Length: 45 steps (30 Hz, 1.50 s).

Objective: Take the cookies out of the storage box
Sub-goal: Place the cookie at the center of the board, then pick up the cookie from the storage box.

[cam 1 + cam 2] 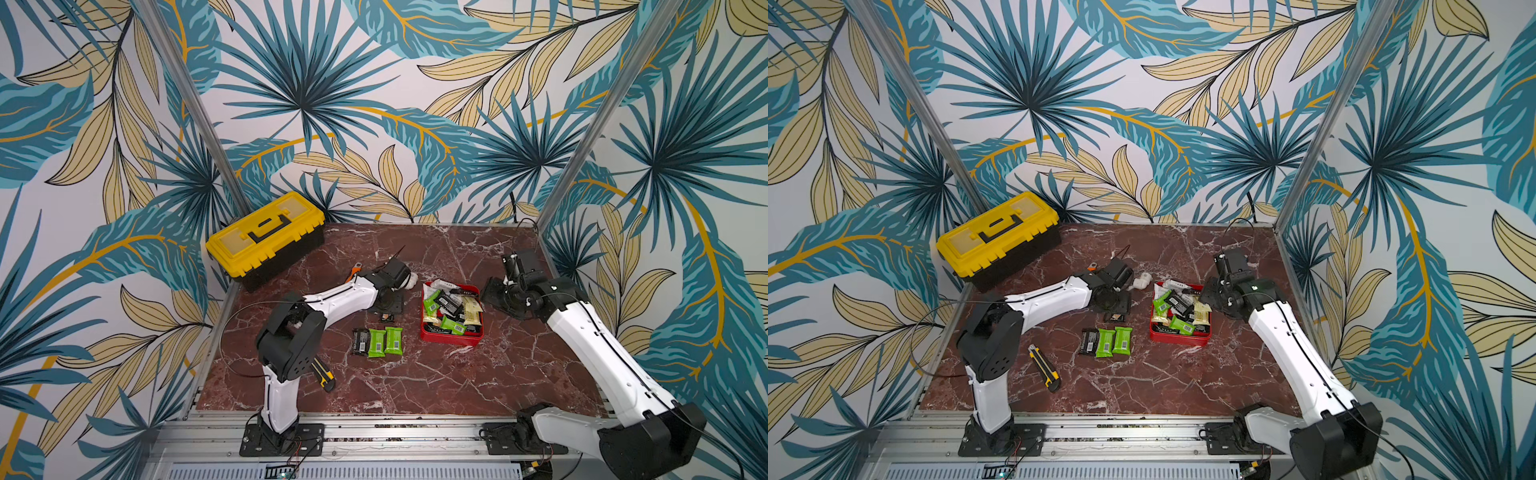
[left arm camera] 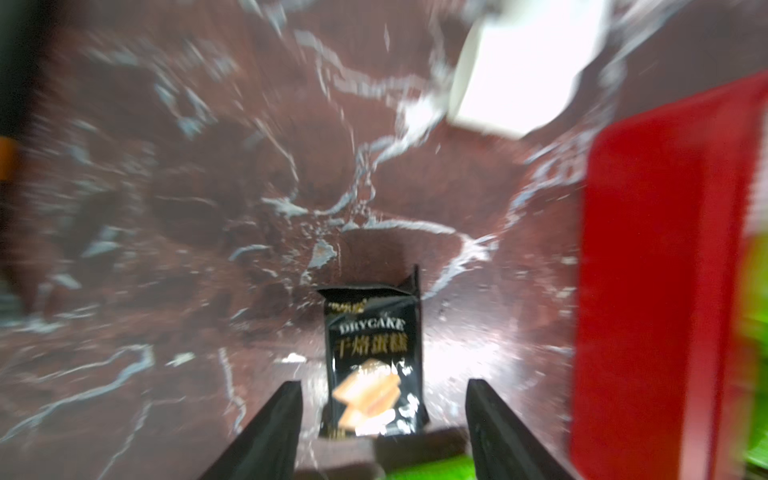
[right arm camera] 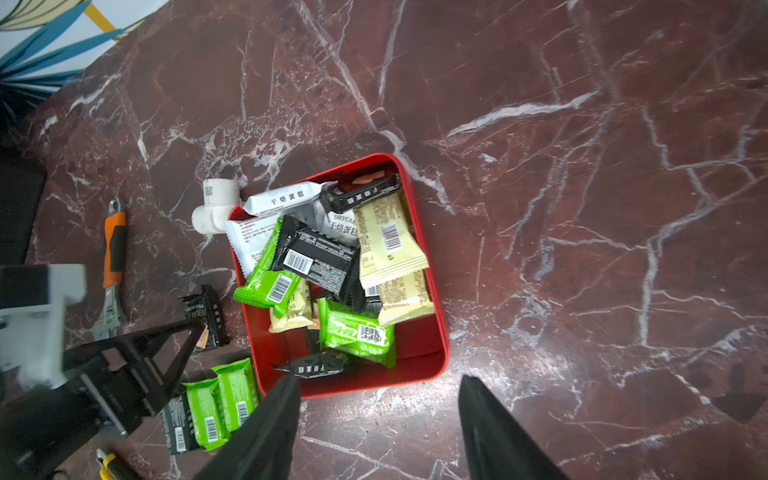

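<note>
While four cookies [image 1: 377, 341] lie on the marble [image 1: 415, 386], one black packet [image 2: 374, 353] loose between the parted jaws of the left gripper [image 2: 382, 383], most are heaped in the storage box [image 1: 453, 338] beside the part-open right gripper [image 3: 379, 379].

Leaf-print walls [image 1: 374, 104] on three sides; red-brown marble tabletop [image 1: 415, 382]; aluminium corner posts [image 1: 195, 104]; even light.

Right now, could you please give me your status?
Left gripper open around black wrapped packet on marble table. Right gripper open, empty. Shallow red box holds many packets. Nothing blocking.
</note>
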### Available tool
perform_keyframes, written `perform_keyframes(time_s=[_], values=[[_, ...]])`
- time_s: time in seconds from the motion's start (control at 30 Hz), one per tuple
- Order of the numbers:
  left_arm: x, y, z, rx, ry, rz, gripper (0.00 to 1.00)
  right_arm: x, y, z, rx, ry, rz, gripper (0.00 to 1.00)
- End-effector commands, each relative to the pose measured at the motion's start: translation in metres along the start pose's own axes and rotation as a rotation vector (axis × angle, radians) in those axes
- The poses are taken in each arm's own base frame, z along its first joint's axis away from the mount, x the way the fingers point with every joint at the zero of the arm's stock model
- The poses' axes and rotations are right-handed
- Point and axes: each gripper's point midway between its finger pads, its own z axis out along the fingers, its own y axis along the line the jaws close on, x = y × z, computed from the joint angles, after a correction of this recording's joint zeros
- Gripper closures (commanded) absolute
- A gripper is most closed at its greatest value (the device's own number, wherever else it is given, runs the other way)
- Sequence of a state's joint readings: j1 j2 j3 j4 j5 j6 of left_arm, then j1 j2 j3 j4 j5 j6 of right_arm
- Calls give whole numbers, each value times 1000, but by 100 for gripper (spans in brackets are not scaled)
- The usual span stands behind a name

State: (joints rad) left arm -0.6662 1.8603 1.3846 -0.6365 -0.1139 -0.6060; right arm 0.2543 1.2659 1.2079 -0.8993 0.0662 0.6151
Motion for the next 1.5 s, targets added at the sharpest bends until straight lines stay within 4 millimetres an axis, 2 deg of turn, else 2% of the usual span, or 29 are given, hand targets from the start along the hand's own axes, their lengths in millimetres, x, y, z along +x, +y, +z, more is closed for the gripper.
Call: perform_keyframes(time_s=[0.0,0.1,0.2,0.43,0.53,0.87,1.27,1.47], values=[[-38,1,-42,48,-175,-87,32,7,27,15,-85,96,-166,35],[-51,6,-65,84,-254,-153,32,14,38,31,-98,163,-333,35],[-59,17,-83,106,-324,-236,32,18,39,49,-73,211,-499,35],[-52,61,-102,91,-423,-422,32,31,40,82,-57,293,-876,34],[-46,76,-106,72,-464,-476,32,31,39,96,-45,324,-949,34],[-36,102,-123,21,-529,-543,32,24,47,134,-21,377,-1002,35],[-38,110,-128,-1,-554,-569,32,39,58,155,-98,445,-987,36],[-40,112,-128,-8,-563,-573,32,44,52,164,-75,471,-1001,37]])
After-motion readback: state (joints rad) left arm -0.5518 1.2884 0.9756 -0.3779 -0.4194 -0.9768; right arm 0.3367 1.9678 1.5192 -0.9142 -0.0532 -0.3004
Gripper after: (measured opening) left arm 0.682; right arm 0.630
